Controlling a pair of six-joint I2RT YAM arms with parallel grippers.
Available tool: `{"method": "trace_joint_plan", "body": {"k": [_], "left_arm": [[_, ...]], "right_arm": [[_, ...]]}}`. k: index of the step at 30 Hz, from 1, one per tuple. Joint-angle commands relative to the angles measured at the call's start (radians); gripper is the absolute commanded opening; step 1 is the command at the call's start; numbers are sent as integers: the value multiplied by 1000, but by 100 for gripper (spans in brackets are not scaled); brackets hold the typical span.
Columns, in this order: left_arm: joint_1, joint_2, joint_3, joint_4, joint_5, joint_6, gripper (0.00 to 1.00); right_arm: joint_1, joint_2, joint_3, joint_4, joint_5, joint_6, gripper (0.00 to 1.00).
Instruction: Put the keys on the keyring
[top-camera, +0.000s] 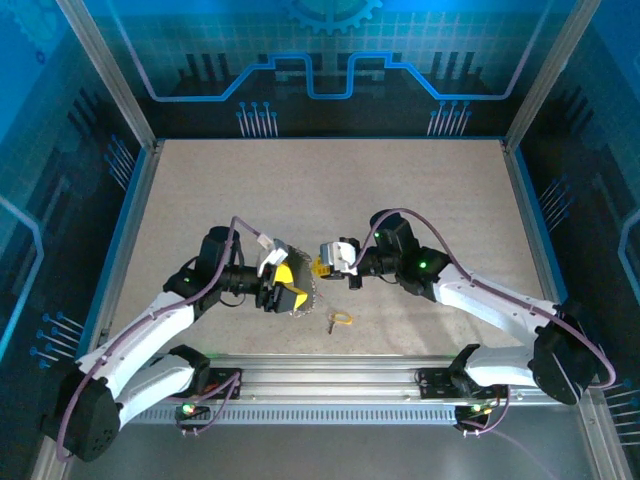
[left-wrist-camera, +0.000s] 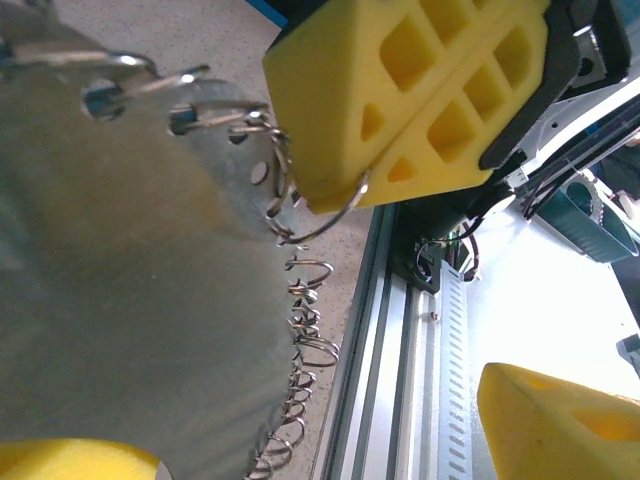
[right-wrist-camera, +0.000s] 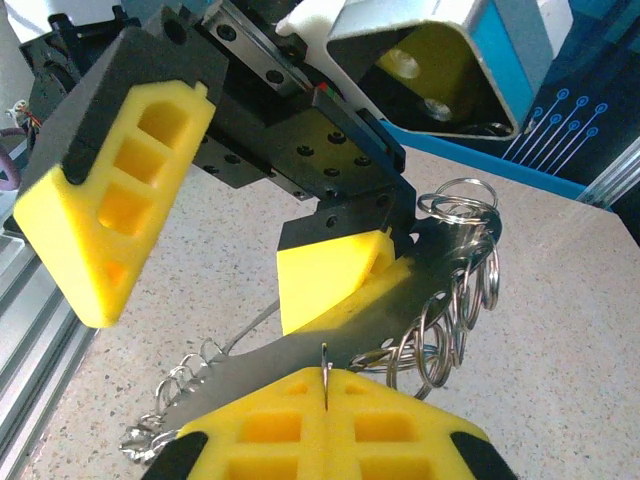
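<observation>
My right gripper (right-wrist-camera: 325, 400) is shut on a thin silver ring of the keyring (right-wrist-camera: 325, 368), which sticks up from the seam between its yellow pads. That ring hangs from a flat grey piece (right-wrist-camera: 300, 352) with several more silver rings (right-wrist-camera: 455, 290) along its edge. My left gripper (top-camera: 289, 287) is open around the grey piece. One of its fingers (right-wrist-camera: 330, 280) lies against the piece and the other finger (right-wrist-camera: 105, 210) stands well off. In the left wrist view the right gripper's pads (left-wrist-camera: 400, 110) pinch the ring (left-wrist-camera: 338, 207). A yellow-headed key (top-camera: 340, 320) lies on the table.
The speckled table (top-camera: 330, 190) stretches back to blue-lit walls. The aluminium rail (top-camera: 330, 375) at the near edge runs some way in front of both grippers. The key lies between the grippers and that rail.
</observation>
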Motion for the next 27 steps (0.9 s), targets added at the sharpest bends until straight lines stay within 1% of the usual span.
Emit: {"method": "trace_joint_plan", "body": {"k": [1, 7, 11, 14, 18, 20, 21, 25, 27], "left_arm": [[8, 21, 23, -44, -39, -6, 80], [10, 54, 43, -80, -33, -37, 79], [10, 85, 74, -91, -17, -98, 79], [9, 149, 115, -132, 26, -101, 78], [8, 232, 152, -173, 45, -123, 76], [9, 272, 160, -183, 81, -127, 76], [9, 289, 164, -184, 90, -135, 76], [13, 368, 171, -130, 96, -238, 76], [13, 404, 177, -122, 96, -239, 76]], "right_arm": [[-13, 6, -25, 37, -25, 11, 0], [-11, 6, -43, 51, -10, 33, 0], [-14, 4, -54, 63, 5, 59, 0], [-13, 4, -68, 79, 21, 76, 0], [-14, 8, -80, 87, 45, 99, 0], [-14, 8, -94, 97, 68, 113, 0], [-16, 11, -100, 103, 74, 123, 0], [-26, 31, -131, 143, 77, 154, 0], [-30, 49, -150, 180, 81, 163, 0]]}}
